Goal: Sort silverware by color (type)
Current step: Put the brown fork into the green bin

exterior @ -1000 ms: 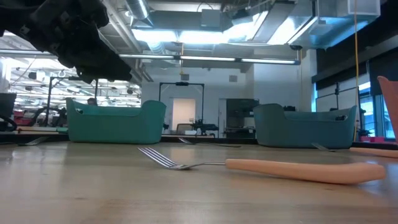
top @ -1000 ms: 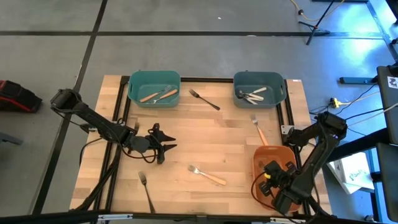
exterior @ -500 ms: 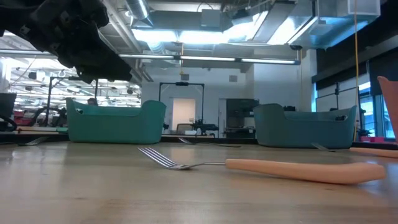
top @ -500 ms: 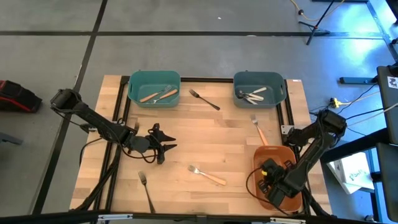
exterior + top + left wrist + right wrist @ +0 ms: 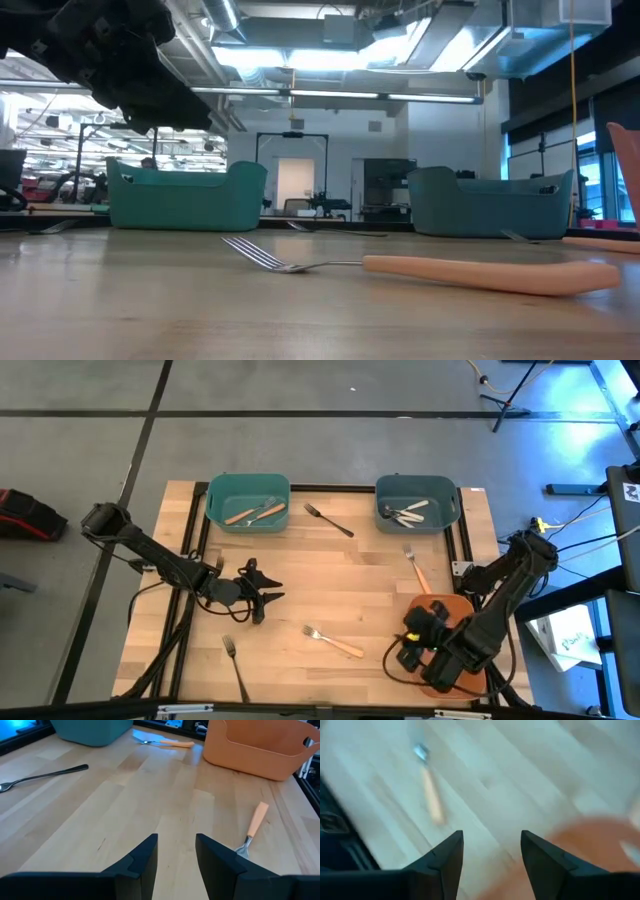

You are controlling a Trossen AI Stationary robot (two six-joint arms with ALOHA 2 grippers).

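Wooden table [image 5: 370, 585] and orange bin [image 5: 260, 745] bear no readable writing.

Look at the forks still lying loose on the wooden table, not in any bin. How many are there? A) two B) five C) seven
B: five lie on the bare table: a dark fork by the left teal bin, an orange-handled fork above the orange bin, another orange-handled one in the middle, a dark one at the front, and one partly under the left arm.

Two dark jointed arms with looping black cables and black wedge-shaped fingers [image 5: 142, 865].
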